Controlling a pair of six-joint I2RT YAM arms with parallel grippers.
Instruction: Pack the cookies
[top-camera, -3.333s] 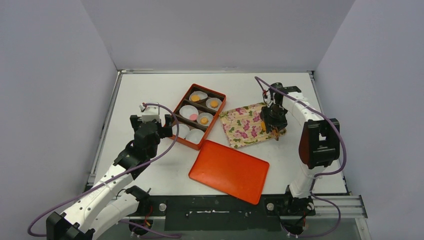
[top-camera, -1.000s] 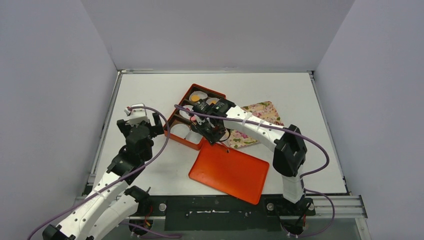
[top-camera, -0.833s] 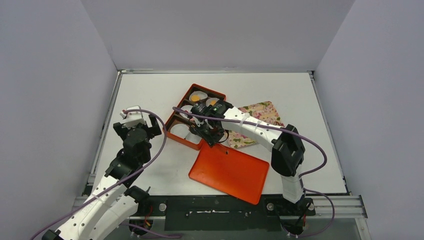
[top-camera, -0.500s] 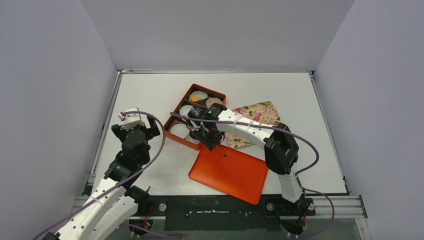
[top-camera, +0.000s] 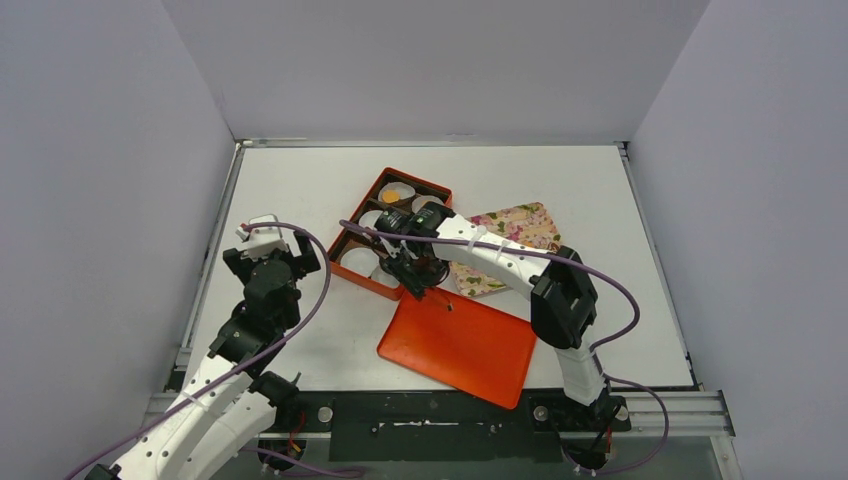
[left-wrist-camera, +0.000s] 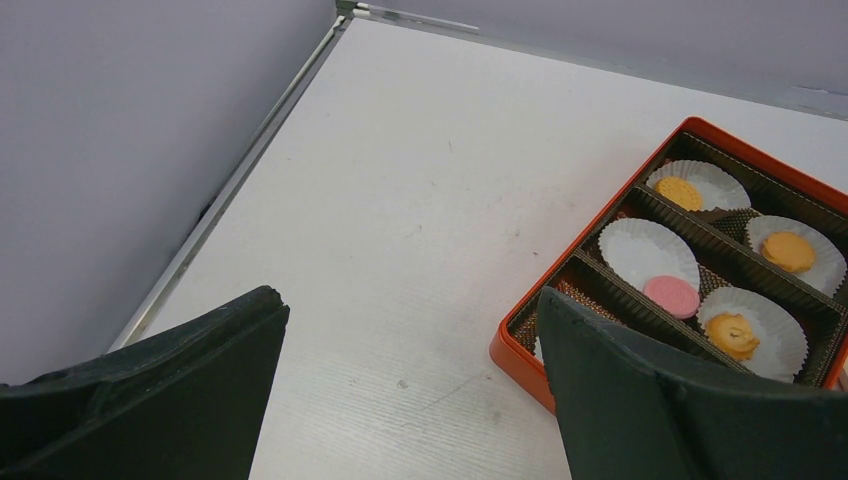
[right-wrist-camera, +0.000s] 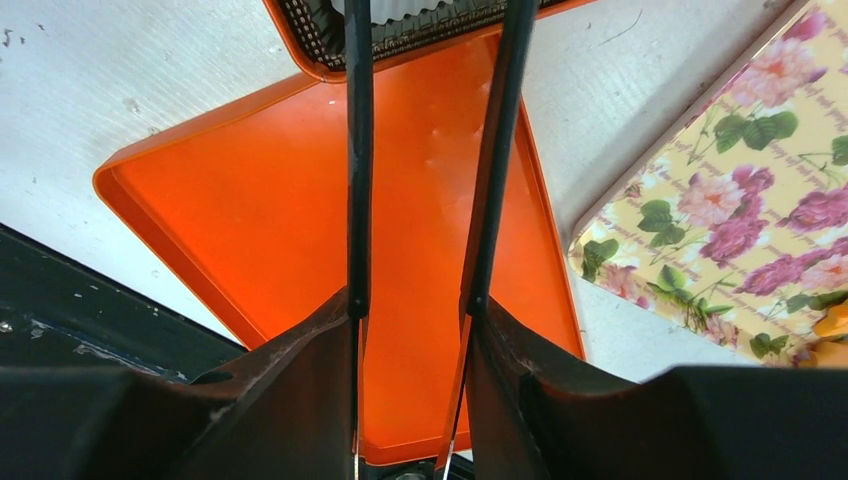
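Left gripper (left-wrist-camera: 408, 308): released, fingers spread wide over the bare white table (left-wrist-camera: 420, 170), nothing between them; it stands just left of the orange rectangular box with brown dividers (left-wrist-camera: 595, 232), apart from it.

Right gripper (right-wrist-camera: 432, 40): arm reaches across to the near corner of the box, beside the flat orange lid (top-camera: 460, 345); its two thin black fingers (right-wrist-camera: 357, 150) stand parted, with nothing between them along the visible length; the tips run out of the wrist view at a white fluted paper cup (right-wrist-camera: 420, 12) in that corner compartment, and the overhead view hides them, so whether they hold anything cannot be told.

Cookies (left-wrist-camera: 680, 192): four seen in the box, each in its own paper cup; two round orange-yellow ones in the far row, the second at the right (left-wrist-camera: 787, 250); one pink round one (left-wrist-camera: 670, 296) and one orange-yellow one (left-wrist-camera: 733, 336) in the middle row.

Yellow sheet printed with pink flowers (top-camera: 510, 240): lies flat to the right of the box, partly under the right arm, its near corner just beside the lid.
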